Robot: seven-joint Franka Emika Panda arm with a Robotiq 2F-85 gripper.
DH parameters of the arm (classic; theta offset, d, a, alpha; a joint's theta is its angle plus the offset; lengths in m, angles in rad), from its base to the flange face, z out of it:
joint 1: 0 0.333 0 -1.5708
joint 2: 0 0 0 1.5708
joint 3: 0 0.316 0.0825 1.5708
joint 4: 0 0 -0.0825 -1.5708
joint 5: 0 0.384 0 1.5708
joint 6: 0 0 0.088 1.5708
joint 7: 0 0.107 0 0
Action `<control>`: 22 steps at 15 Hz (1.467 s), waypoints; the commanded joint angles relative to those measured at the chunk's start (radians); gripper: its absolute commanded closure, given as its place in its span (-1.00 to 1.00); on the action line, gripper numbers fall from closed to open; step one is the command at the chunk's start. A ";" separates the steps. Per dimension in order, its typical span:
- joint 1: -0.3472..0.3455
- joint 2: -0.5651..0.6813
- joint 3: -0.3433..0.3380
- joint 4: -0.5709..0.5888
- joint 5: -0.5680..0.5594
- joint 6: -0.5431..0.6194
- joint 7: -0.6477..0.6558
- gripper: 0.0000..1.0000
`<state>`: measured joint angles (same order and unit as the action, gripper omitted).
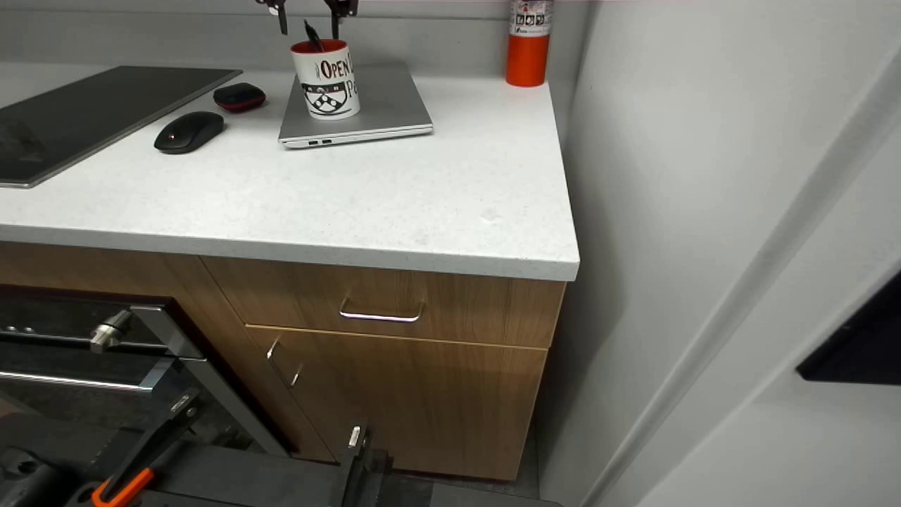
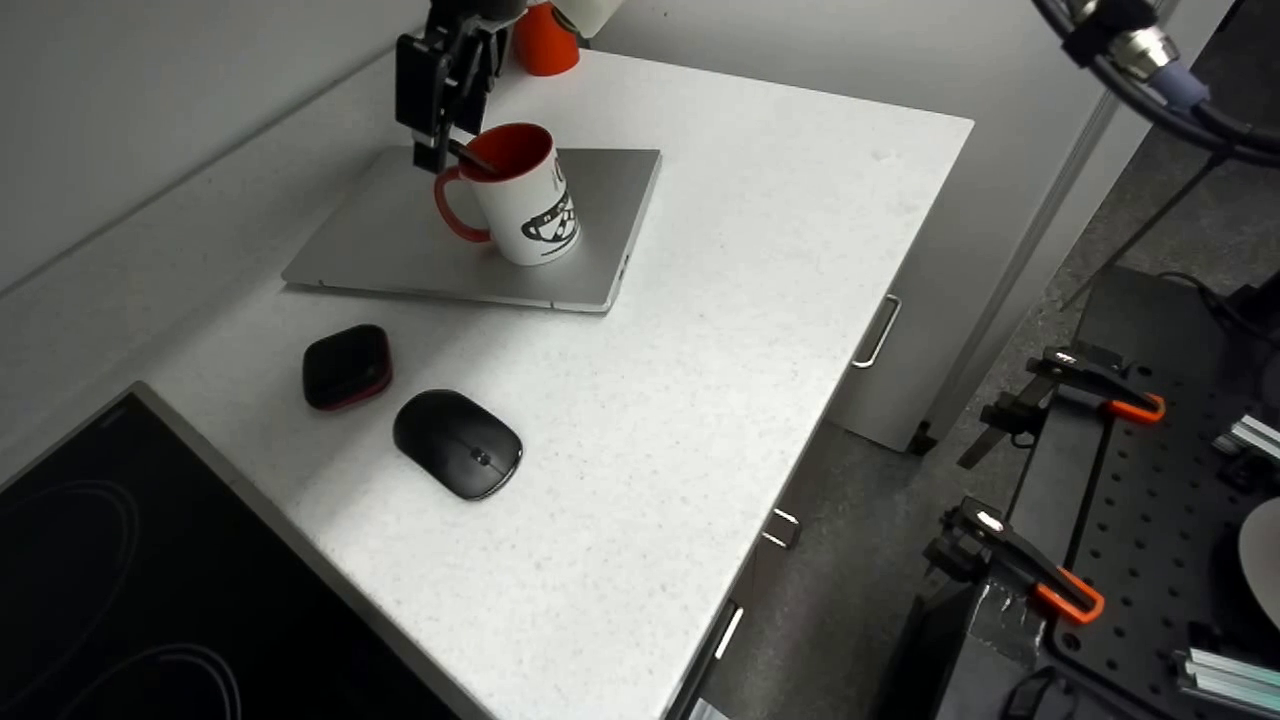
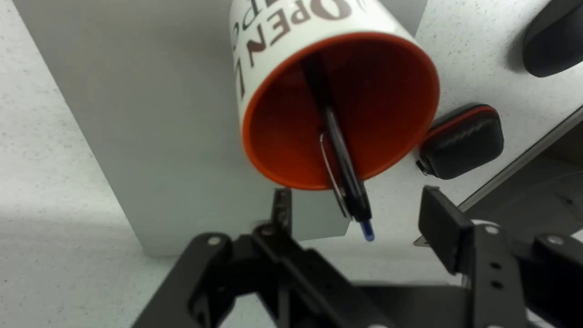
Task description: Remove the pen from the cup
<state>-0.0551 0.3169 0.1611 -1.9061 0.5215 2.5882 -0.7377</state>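
In an exterior view you get the red handle (image 2: pixel 441 200) on the left of the mug (image 2: pixel 512 215), while the wrist view looks inside it and picks out the metal clip and blue end of the pen (image 3: pixel 345 159), a plain dark stick in both exterior views. An exterior view also gives you the white label of the red canister (image 1: pixel 528 60) at the far right, and the wrist view the zip tag on a small black case (image 3: pixel 462 143).

The mug is a straight-sided white cylinder with dark lettering and a crest, red at the rim and within. It stands upright on a closed grey laptop (image 1: pixel 391 105), smooth and flat, on a pale speckled counter (image 1: pixel 394 204). In an exterior view a rounded black mouse (image 1: pixel 188 132) lies to the left, near a dark glassy cooktop (image 1: pixel 105 113).

Your pen sits slanted in the mug, its upper end past the rim and tilted left in both exterior views. Your claw (image 3: pixel 360 207) is near the rim, fingers spread well apart, gripping nothing. In the wrist view the pen's blue end shows about midway between the fingertips, with room on both sides; how far it reaches in between the pads, you cannot tell
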 commanded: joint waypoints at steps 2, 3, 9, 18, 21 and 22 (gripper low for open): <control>-0.045 0.028 0.050 0.036 0.043 0.015 -0.054 0.37; -0.049 0.028 0.052 0.035 0.043 0.014 -0.051 0.53; -0.072 0.011 0.073 0.025 0.073 0.021 -0.068 0.97; -0.048 -0.148 0.049 -0.061 0.208 0.078 -0.135 0.97; -0.031 -0.227 0.024 -0.119 0.186 0.133 -0.101 0.97; -0.053 -0.254 0.042 -0.145 0.175 0.152 -0.088 0.97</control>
<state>-0.1085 0.1637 0.2085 -1.9540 0.6850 2.6769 -0.8429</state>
